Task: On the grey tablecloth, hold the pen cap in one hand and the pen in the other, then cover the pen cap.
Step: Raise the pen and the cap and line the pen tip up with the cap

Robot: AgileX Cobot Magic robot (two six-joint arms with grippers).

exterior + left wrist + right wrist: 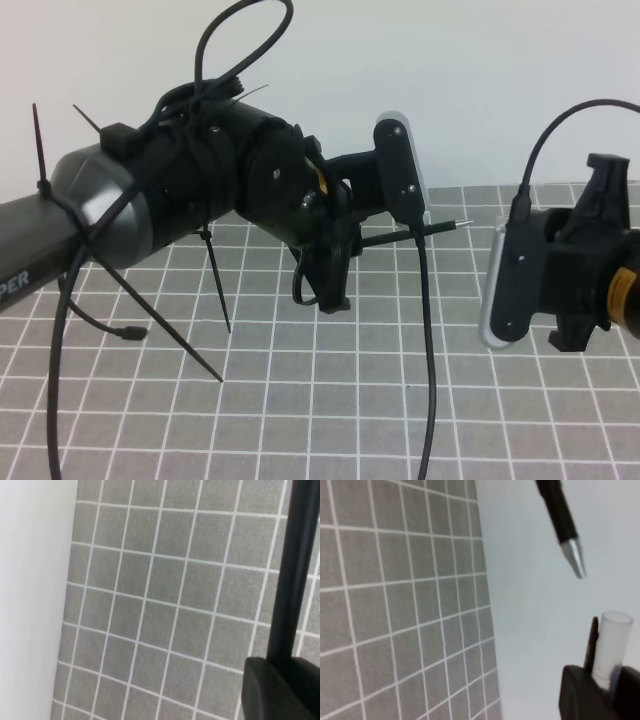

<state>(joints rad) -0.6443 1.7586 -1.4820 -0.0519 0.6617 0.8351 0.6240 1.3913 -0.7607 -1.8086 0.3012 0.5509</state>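
Your left gripper [335,250] is clamped narrow on the pen [415,232], held above the grey tablecloth [330,400] with its long axis level and its silvery tip aimed right; your right gripper [600,692] is pinched on the pen cap [611,647], open mouth facing that tip; the 2 sit near, apart, slightly off line

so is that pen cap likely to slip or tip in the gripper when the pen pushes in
The pen cap is a smooth, clear, thin tube, so probably slippery and light. The right gripper pinches only its lower end, so an off-centre push from the pen could tilt it. It looks stiff, likely holding shape.
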